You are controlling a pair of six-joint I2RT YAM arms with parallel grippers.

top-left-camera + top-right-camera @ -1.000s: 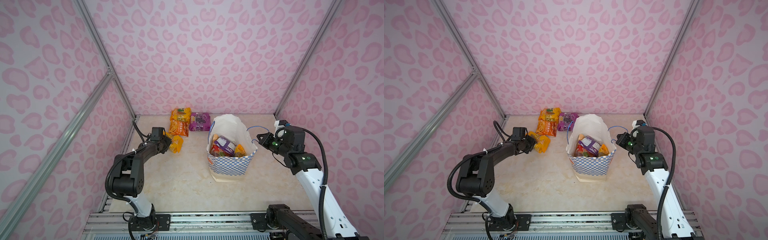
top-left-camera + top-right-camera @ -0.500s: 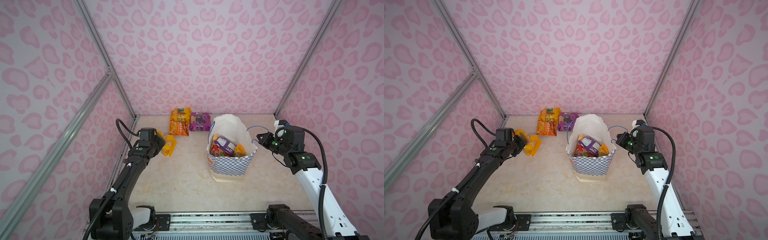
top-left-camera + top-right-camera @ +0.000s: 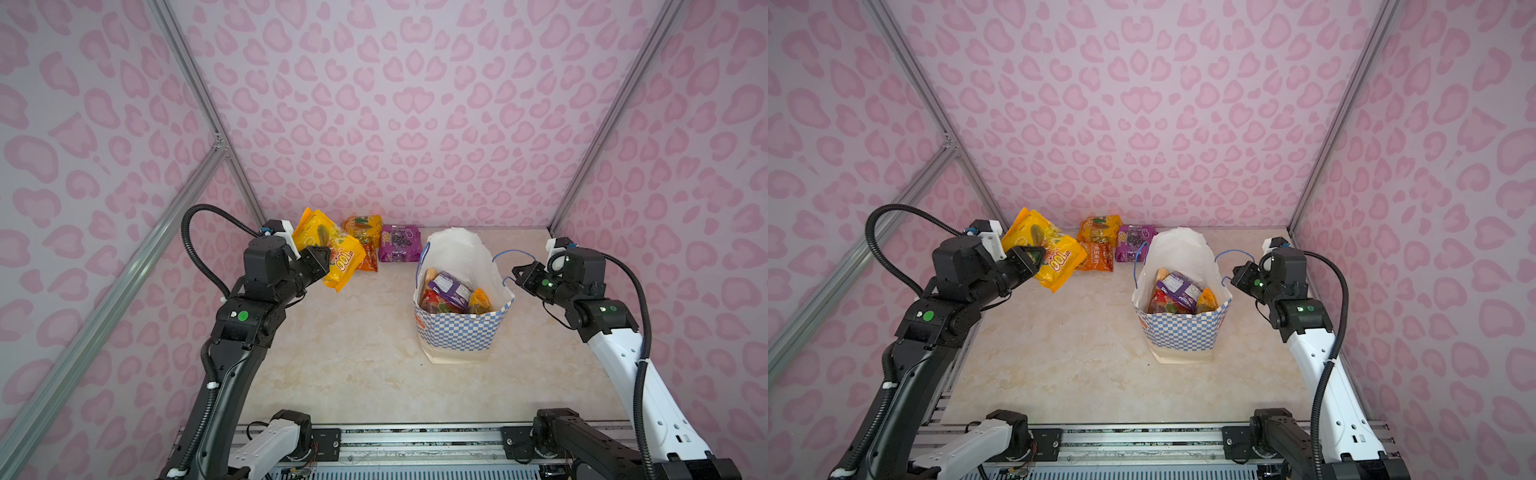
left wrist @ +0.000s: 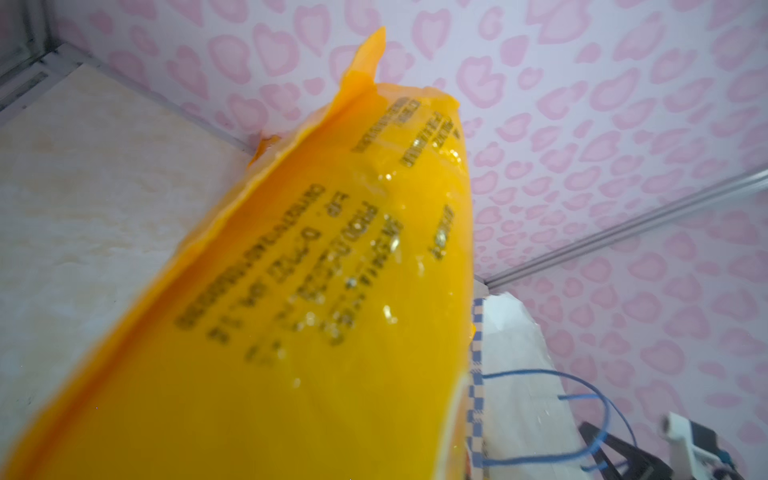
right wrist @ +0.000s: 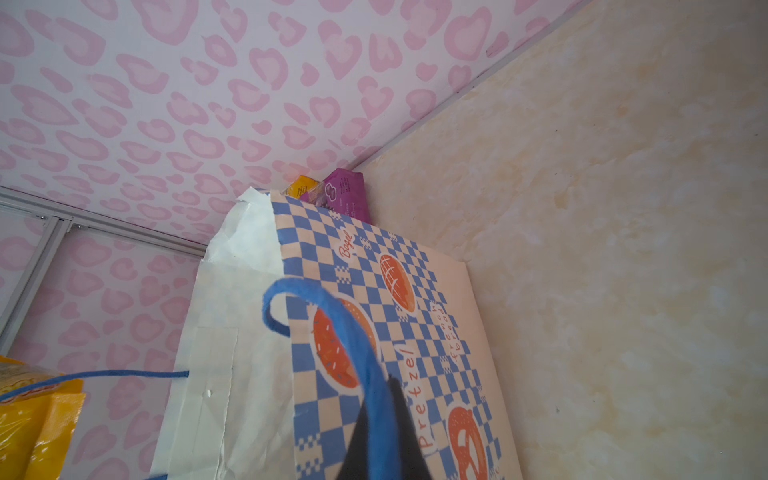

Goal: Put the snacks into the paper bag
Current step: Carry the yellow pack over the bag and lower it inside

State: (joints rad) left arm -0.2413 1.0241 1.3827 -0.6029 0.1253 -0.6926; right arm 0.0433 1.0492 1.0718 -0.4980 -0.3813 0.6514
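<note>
Next, carry the crinkly yellow-orange packet (image 3: 316, 233), clamped in the left gripper (image 3: 322, 260), over the checkered blue-and-white paper bag (image 3: 457, 332), whose blue cord handle (image 3: 508, 252) the right gripper (image 3: 517, 277) pinches; release centrally.

Left gripper (image 3: 323, 261): aloft, yellow packet (image 3: 332, 249) clamped between its jaws.
Right gripper (image 3: 518, 277): jaws together, blue cord handle (image 5: 303, 289) pinched between them.
</note>
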